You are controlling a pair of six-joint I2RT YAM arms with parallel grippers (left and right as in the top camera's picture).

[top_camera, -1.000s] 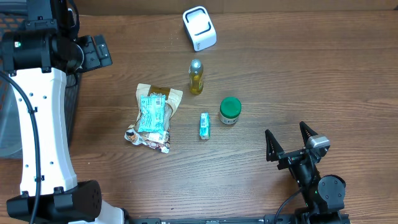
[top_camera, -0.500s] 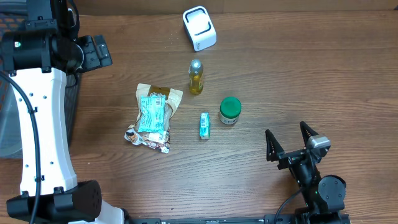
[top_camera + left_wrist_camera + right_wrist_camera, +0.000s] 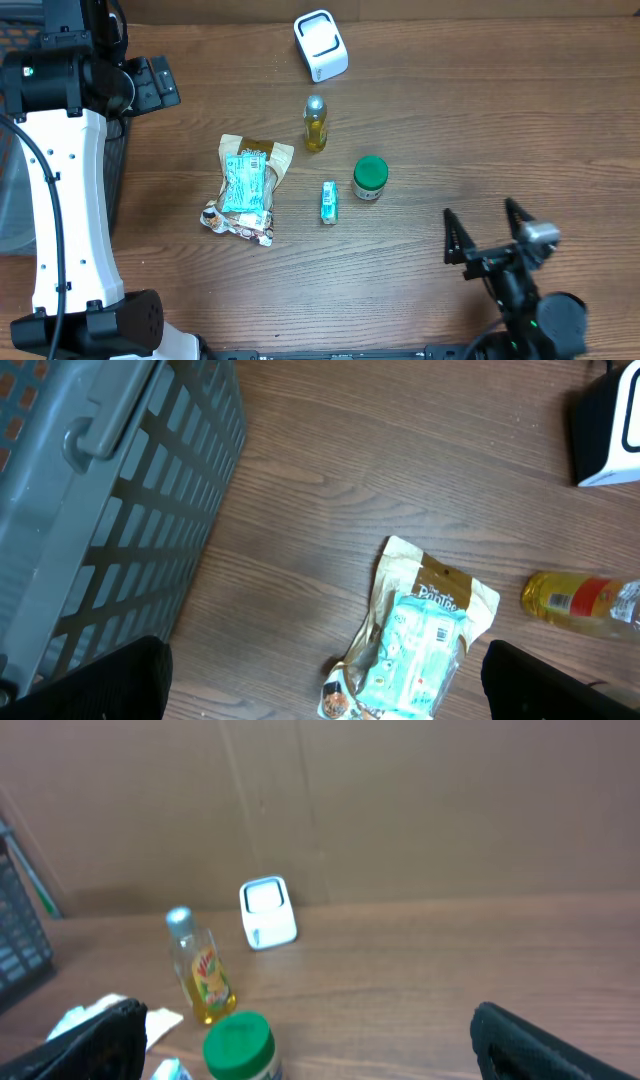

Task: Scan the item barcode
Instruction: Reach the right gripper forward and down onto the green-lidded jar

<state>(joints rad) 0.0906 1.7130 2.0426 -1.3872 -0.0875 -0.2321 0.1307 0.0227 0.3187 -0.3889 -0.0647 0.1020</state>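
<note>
The white barcode scanner (image 3: 320,44) (image 3: 268,912) stands at the back of the table. In front of it are a yellow bottle (image 3: 315,124) (image 3: 201,972), a green-lidded jar (image 3: 370,177) (image 3: 240,1046), a small teal box (image 3: 329,201) and a teal packet on a tan one (image 3: 245,188) (image 3: 418,650). My right gripper (image 3: 487,235) (image 3: 310,1040) hangs open near the front right, apart from all items. At the far left, well above the table, my left gripper (image 3: 150,82) (image 3: 325,680) is open and holds nothing.
A dark grey slatted basket (image 3: 120,490) stands beside the table's left edge, under the left arm. A brown cardboard wall (image 3: 400,810) closes off the back behind the scanner.
The right gripper has shifted to the right and up, still open. The left arm and the items have not moved.
</note>
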